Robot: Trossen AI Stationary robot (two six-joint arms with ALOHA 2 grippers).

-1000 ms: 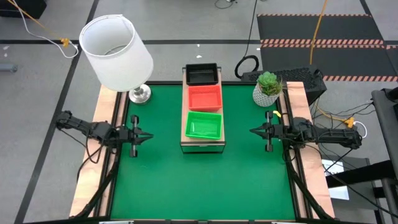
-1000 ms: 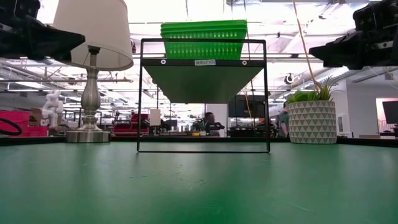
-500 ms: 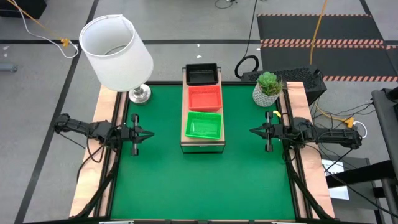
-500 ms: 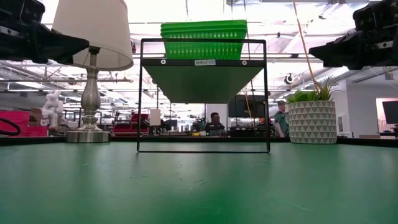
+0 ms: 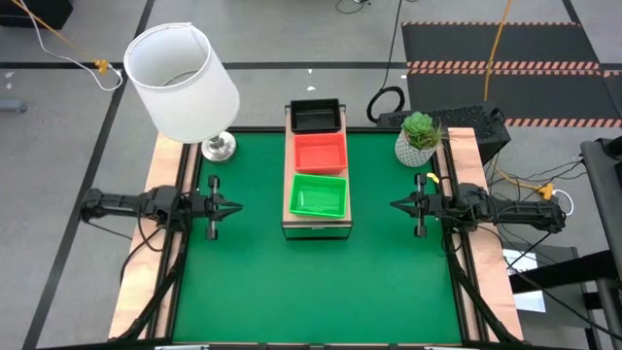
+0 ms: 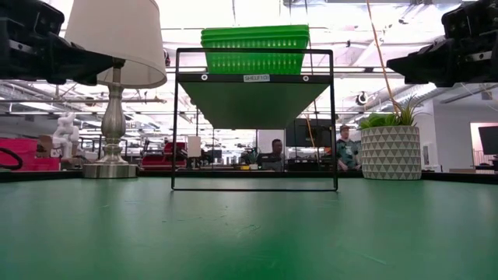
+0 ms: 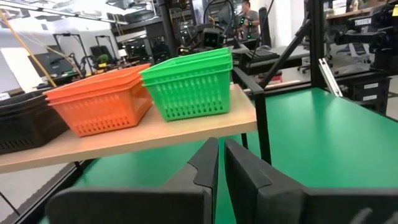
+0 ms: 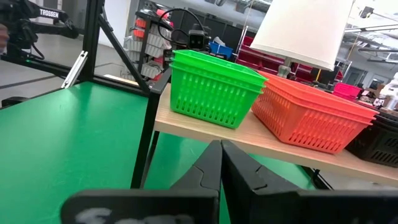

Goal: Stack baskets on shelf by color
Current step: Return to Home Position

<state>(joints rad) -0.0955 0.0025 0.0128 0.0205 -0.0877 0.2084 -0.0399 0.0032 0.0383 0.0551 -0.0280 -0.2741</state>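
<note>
High view, perforated baskets on wood shelf, left gripper, right gripper both closed.

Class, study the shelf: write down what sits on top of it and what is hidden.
On the shelf three groups stand in a row: green baskets, orange baskets, black baskets. Each top basket covers the insides of those nested beneath it.

From above, the shelf stands at the frame's centre on the table, running top to bottom. On it three stacks of baskets sit in a row: the lower stack, the middle stack just above it, the upper stack last. The lamp stands upper left, the potted plant upper right. My left gripper hangs left of the shelf, my right gripper right of it, both well apart from it
</note>
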